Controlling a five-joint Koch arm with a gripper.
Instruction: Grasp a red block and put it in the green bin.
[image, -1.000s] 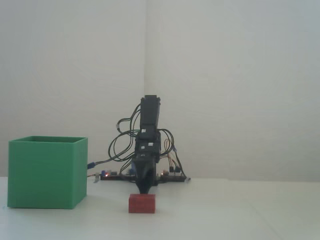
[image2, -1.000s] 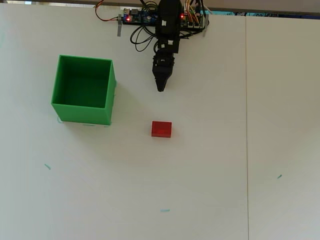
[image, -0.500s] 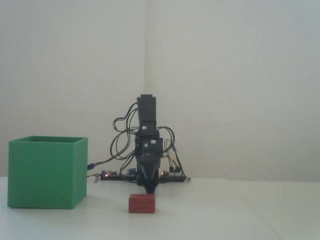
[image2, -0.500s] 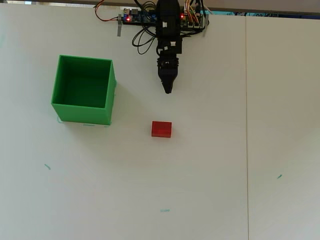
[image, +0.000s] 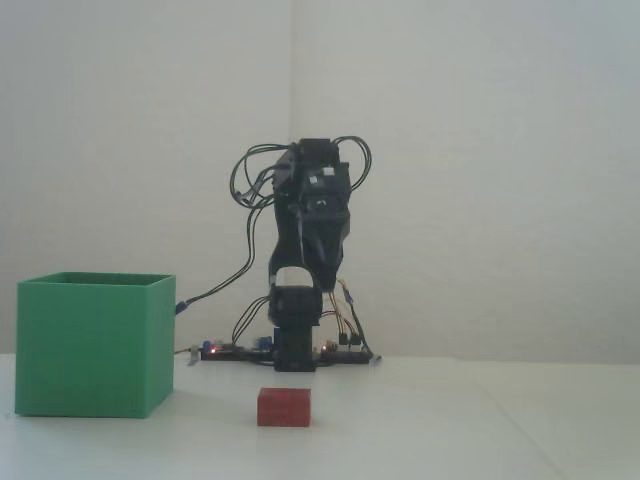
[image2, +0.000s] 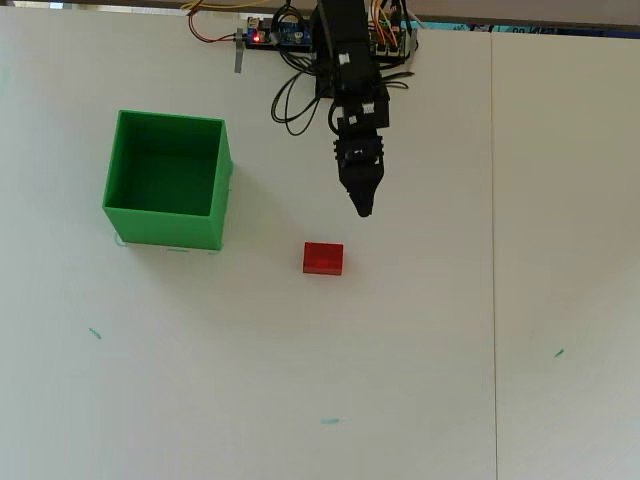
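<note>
The red block (image: 283, 407) (image2: 323, 258) lies flat on the white table, alone and untouched. To its left in both views stands the green bin (image: 95, 345) (image2: 165, 228), open at the top and empty inside. My gripper (image2: 363, 208) (image: 322, 268) hangs raised in the air, pointing down and forward. In the overhead view its tip sits a little above and to the right of the block. The jaws meet in a single point with nothing between them.
The arm's base, a controller board (image2: 275, 35) (image: 230, 350) and looping wires sit at the table's far edge. A thin seam (image2: 493, 250) runs down the table on the right. Small teal marks (image2: 330, 421) dot the near surface.
The arm has lifted well off the table and reached out. In the overhead view the gripper tip has moved down and to the right, closer to the block. Block and bin have not moved.
</note>
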